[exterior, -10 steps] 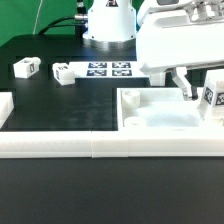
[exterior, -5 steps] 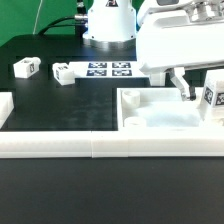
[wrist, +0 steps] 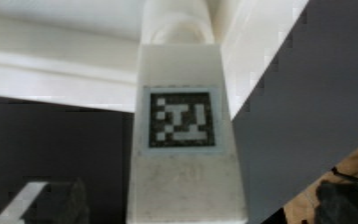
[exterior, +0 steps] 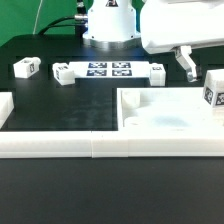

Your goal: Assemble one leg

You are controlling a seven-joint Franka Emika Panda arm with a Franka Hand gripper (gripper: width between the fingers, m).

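One leg (exterior: 213,88), a small white block with a black-and-white tag, stands upright at the far corner of the large white panel (exterior: 165,120), at the exterior view's right. My gripper (exterior: 200,70) hangs just above and beside it, with one finger (exterior: 188,66) showing. In the wrist view the leg (wrist: 185,120) fills the middle. My gripper (wrist: 190,215) is open: both fingers (wrist: 43,205) stand clear of the leg's sides. Three more legs lie on the table: two (exterior: 25,68) (exterior: 62,73) at the left and one (exterior: 155,69) by the marker board.
The marker board (exterior: 108,69) lies at the back centre in front of the arm's base (exterior: 108,25). Long white border rails (exterior: 60,146) run along the front, with a short piece (exterior: 5,105) at the left. The table top is black.
My gripper has risen off the leg on the panel. That leg stays upright where it stood. The lift has uncovered the leg by the marker board.
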